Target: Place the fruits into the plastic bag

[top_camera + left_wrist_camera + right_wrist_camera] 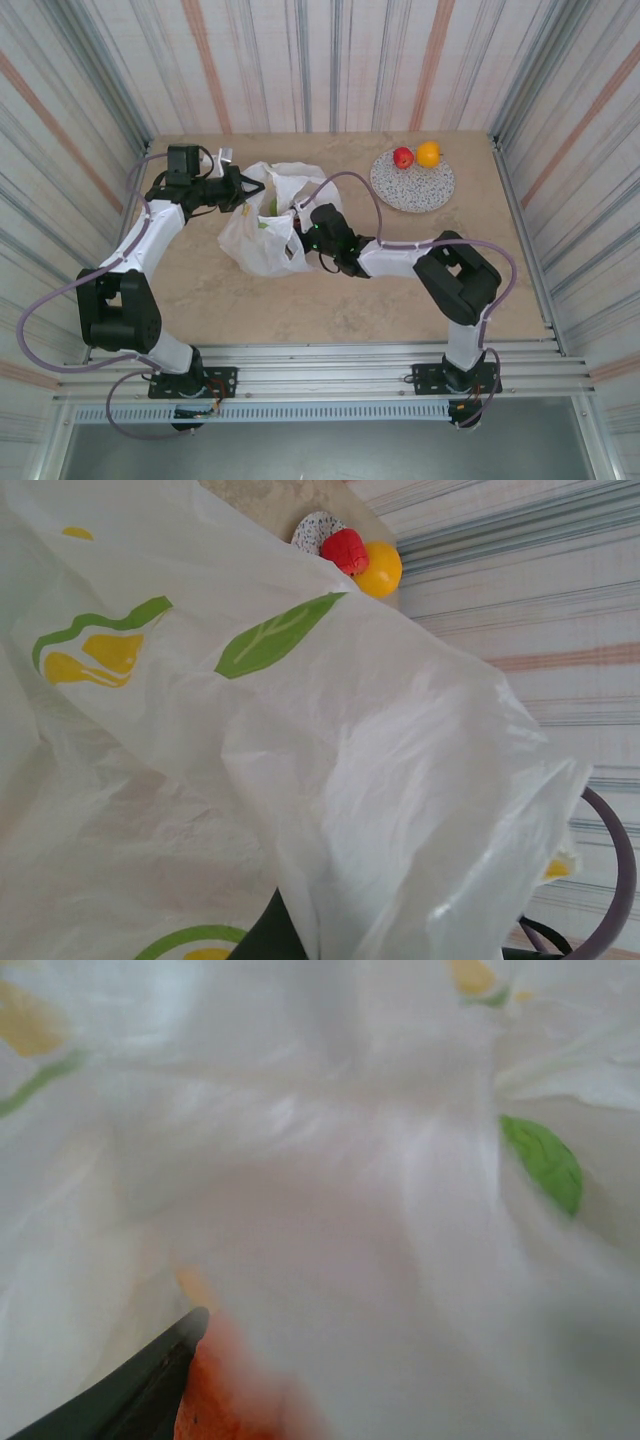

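Two fruits outside the bag: a red apple and an orange ball are sitting side by side, touching, on the far edge of the speckled plate.
Plate: it is lying at the far right of the table, well apart from the bag.
Plastic bag: it is slumping in a crumpled white heap on the table between my two grippers, left of centre, with its lemon and leaf prints showing.
Left gripper: I am reaching in from the left. My jaws are together and pinching the bag's far-left rim, holding that edge up off the table.
Left wrist view: the bag is draping right across my camera. The apple and orange ball are peeking over its top fold, and a purple cable is curving at the right edge.
Right gripper: I am pushing in from the right, with my fingertips inside the bag's opening.
Right wrist view: white film is pressing close and blurred. One dark finger is showing at lower left, with an orange-red piece lying just beside it.
Right jaws: I cannot tell whether they are apart or clamped on that piece.
Green-yellow patch: it is showing at the bag's mouth, and I cannot tell whether it is fruit or print.
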### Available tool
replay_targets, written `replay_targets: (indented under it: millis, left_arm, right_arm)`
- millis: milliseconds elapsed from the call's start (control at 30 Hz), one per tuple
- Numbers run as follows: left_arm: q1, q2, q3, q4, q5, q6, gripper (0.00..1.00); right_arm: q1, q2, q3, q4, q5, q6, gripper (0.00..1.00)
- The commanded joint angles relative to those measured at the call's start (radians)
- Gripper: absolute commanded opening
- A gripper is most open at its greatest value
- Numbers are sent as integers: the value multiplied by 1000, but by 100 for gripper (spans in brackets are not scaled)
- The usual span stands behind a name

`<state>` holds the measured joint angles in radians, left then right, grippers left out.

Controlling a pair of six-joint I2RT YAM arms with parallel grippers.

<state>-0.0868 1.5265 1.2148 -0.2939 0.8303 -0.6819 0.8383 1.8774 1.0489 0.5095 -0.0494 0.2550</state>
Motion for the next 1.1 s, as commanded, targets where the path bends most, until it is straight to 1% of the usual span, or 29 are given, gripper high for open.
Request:
replay_targets:
  millis: [0, 133, 233, 300, 533, 633, 800, 900, 967, 1067]
  left_arm:
    - [-7, -5, 2, -16, 24, -2, 0]
    - [-7, -6, 1, -15, 26, -3, 0]
    - [-7, -8, 0, -15, 26, -4, 0]
    - [-7, -7, 1, -15, 26, -3, 0]
    - [-7, -8, 1, -14, 25, -4, 0]
    - [-8, -6, 1, -14, 25, -4, 0]
    - [-7, -8, -1, -13, 22, -3, 0]
    - [-7, -6, -1, -15, 21, -2, 0]
    - [-7, -6, 0, -14, 20, -2, 0]
    - [-6, -8, 1, -18, 17, 2, 0]
  right_arm:
    - [-3, 51, 67, 39, 18, 20, 58]
    - [-1, 104, 136, -28, -49, 32, 61]
    - [-5, 135, 192, -92, -122, 36, 65]
    - [-8, 146, 222, -138, -146, 36, 69]
    - [-39, 97, 202, -158, -170, 48, 86]
    - [-55, 62, 176, -162, -183, 54, 91]
    - [-82, -3, 115, -165, -206, 63, 91]
    - [-98, -43, 84, -186, -242, 67, 89]
    - [-108, -71, 62, -205, -275, 64, 87]
    - [-125, -125, 27, -245, -372, 41, 84]
